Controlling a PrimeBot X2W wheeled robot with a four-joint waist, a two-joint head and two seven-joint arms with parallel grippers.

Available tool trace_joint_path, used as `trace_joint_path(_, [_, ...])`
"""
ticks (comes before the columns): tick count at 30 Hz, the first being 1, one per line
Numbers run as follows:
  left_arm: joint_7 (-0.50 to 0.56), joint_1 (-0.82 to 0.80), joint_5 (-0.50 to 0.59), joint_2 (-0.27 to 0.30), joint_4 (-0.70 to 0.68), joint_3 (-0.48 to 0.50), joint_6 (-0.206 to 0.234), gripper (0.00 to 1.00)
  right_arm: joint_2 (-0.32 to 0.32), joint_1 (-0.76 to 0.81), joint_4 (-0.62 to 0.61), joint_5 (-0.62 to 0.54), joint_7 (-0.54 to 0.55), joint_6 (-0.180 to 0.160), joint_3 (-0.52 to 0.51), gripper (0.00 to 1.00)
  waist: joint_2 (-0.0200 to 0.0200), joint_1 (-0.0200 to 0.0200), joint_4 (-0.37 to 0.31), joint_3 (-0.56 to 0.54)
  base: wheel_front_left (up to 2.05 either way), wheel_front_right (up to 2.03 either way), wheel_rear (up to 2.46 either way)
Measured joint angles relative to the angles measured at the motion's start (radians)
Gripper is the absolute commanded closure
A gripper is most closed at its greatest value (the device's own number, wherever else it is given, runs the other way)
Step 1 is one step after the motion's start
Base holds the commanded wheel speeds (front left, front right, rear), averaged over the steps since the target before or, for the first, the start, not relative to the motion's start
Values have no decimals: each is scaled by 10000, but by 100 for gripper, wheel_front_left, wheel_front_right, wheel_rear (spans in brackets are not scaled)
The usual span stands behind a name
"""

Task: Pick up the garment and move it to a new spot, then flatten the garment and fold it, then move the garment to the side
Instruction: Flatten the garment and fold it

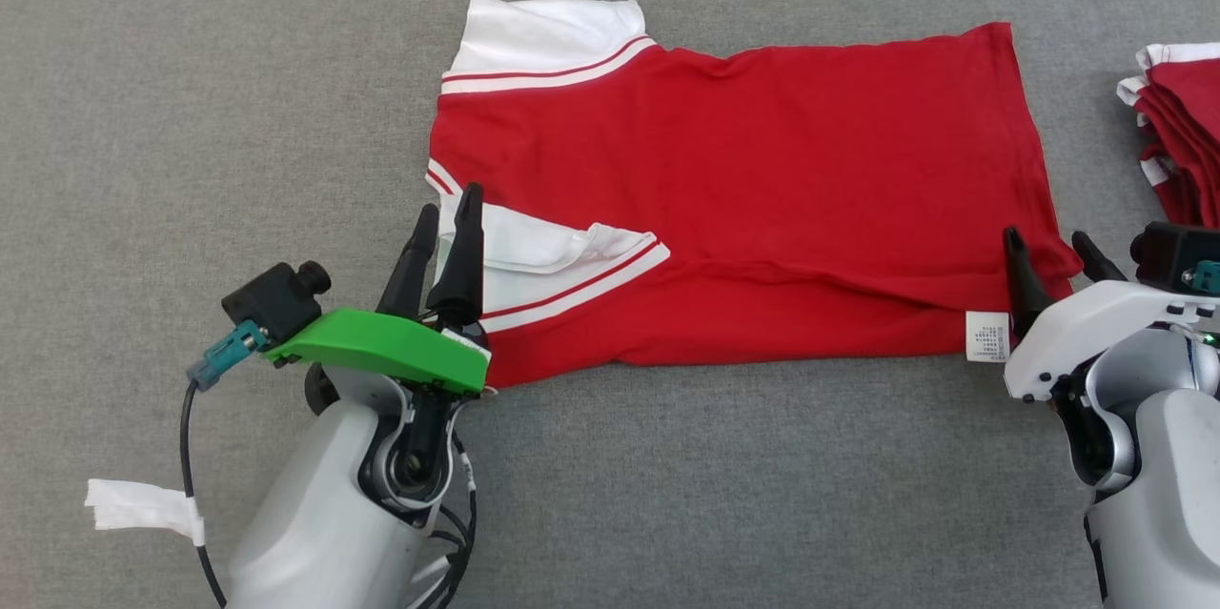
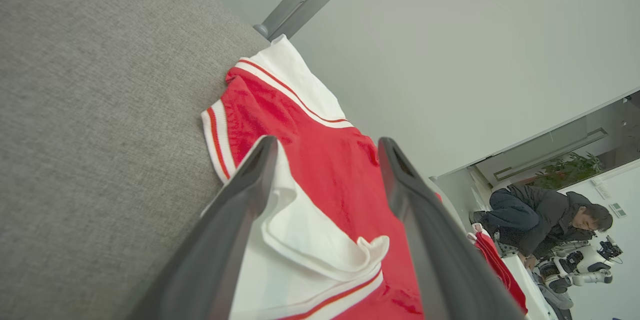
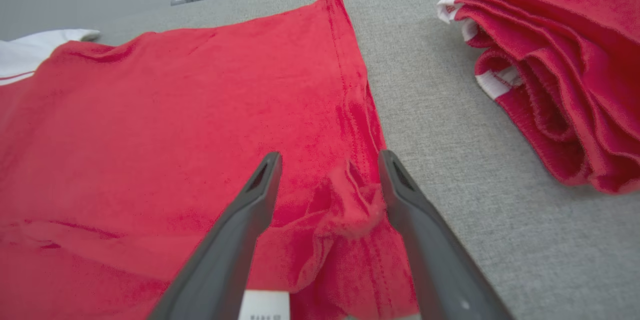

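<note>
A red garment (image 1: 743, 190) with white sleeves and red-striped trim lies folded lengthwise on the grey table (image 1: 191, 132). Its white label (image 1: 986, 335) shows at the near right corner. My left gripper (image 1: 448, 207) stands open at the garment's left end, fingers straddling the rumpled white sleeve (image 2: 310, 240) without pinching it. My right gripper (image 1: 1047, 242) is open at the garment's right hem. In the right wrist view a small bunched fold of the red hem (image 3: 350, 200) rises between the spread fingers of that gripper (image 3: 330, 157). The left wrist view shows the left gripper (image 2: 325, 147) wide apart.
A stack of folded red garments (image 1: 1177, 132) sits at the table's right edge, close to my right arm, also seen as that stack (image 3: 550, 74). Beyond the table a person (image 2: 545, 220) bends over another robot. A white tape tag (image 1: 143, 504) hangs on my left arm's cable.
</note>
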Motion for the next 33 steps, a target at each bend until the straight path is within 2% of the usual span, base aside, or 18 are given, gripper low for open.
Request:
trace_joint_path(4, [-90, 128, 851, 236, -176, 173, 40, 0, 21, 34, -301, 274, -355, 0, 100, 0, 0, 0, 28, -109, 0, 0, 0])
trace_joint_path(8, [-121, 945, 1988, 362, -729, 443, 416, 0, -132, 520, -765, 382, -286, 0, -48, 0, 0, 0, 63, -233, 0, 0, 0])
trace_joint_path(12, [-130, 1854, 3122, 545, -1122, 360, 807, 0, -228, 1120, -1147, 324, 324, 0, -343, 0, 0, 0, 115, -329, 0, 0, 0])
trace_joint_path(18, [-130, 2369, 4468, 863, -803, -489, 1442, 0, -253, 1774, -1413, -35, 1348, 0, -924, 0, 0, 0, 206, -401, 0, 0, 0])
trace_joint_path(23, [-102, 2275, 4936, 838, -360, -771, 1810, 0, -119, 1733, -1367, -339, 1684, 0, -1053, 0, 0, 0, 219, -381, 0, 0, 0])
trace_joint_path(27, [-102, 2254, 4922, 761, -295, -757, 1812, 0, 77, 1617, -1666, -56, 1553, 2, -830, 0, 0, 0, 225, -394, 0, 0, 0])
trace_joint_path(33, [-104, 2267, 4920, 740, -245, -759, 1812, 0, -4, 1891, -1906, -6, 1703, 0, -995, 0, 0, 0, 236, -428, 0, 0, 0])
